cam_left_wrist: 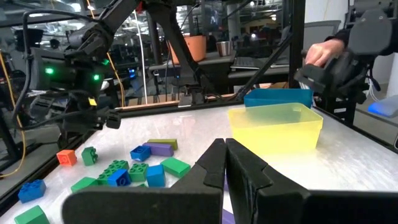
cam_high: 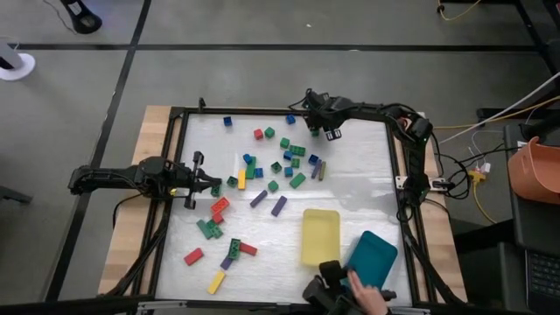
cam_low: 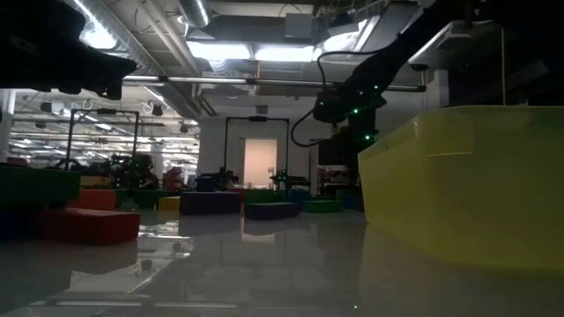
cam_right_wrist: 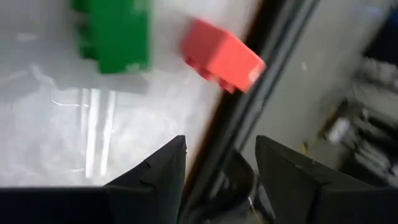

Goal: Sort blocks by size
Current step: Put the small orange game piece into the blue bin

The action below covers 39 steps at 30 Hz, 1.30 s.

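High view showed the blocks (cam_high: pixel 262 179) scattered mid-table, both trays bare. The right gripper (cam_high: pixel 331 133) hovered at the far edge, fingers part-open and empty; the nearest cluster lay just toward the table's middle from it. The left gripper (cam_high: pixel 192 181), pinched closed, waited at the left edge.

Colours across the white table top (cam_high: pixel 350 188)

Scattered blocks (cam_high: pixel 262 179) in red, green, blue, yellow and purple; a yellow tray (cam_high: pixel 320 236) beside a teal tray (cam_high: pixel 373 258) at the near right; dark arms with a black left gripper (cam_high: pixel 198 181) and black right gripper (cam_high: pixel 313 128); pale wooden table edge (cam_high: pixel 156 118); an orange bin (cam_high: pixel 538 171) at far right.
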Available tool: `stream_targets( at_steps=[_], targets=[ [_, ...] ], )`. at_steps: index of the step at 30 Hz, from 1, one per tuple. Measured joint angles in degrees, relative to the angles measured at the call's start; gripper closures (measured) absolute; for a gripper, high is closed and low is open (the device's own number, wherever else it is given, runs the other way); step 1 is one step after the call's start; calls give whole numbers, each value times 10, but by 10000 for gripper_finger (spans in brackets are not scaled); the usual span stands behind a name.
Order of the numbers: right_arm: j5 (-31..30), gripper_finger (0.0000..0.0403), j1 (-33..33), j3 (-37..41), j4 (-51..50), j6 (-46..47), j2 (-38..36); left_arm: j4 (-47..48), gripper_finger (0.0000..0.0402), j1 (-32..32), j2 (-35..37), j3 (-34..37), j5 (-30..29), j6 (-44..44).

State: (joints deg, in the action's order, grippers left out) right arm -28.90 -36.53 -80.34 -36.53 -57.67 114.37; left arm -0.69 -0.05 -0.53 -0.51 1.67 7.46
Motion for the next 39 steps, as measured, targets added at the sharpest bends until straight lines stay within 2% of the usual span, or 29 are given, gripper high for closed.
stream_targets(
  at_steps=[4, 7, 11, 14, 17, 31, 39],
  targets=[
    [-66, 210, -2, -1, -3, 77, 0, 0, 402, 0, 0, 0, 0, 0],
    [-69, 210, -7, -23, -32, 185, 0, 0, 402, 0, 0, 0, 0, 0],
    [-15, 210, -9, -70, -65, 386, 0, 0, 402, 0, 0, 0, 0, 0],
    [60, 210, -12, -103, -65, 539, -1, 0, 402, 0, 0, 0, 0, 0],
    [125, 210, -18, -117, -62, 644, -1, 0, 402, 0, 0, 0, 0, -2],
    [184, 210, -22, -117, -68, 865, 30, 0, 402, 0, 0, 0, 0, -1],
    [160, 210, -21, -117, -60, 925, 33, 0, 402, 0, 0, 0, 0, 0]
  ],
)
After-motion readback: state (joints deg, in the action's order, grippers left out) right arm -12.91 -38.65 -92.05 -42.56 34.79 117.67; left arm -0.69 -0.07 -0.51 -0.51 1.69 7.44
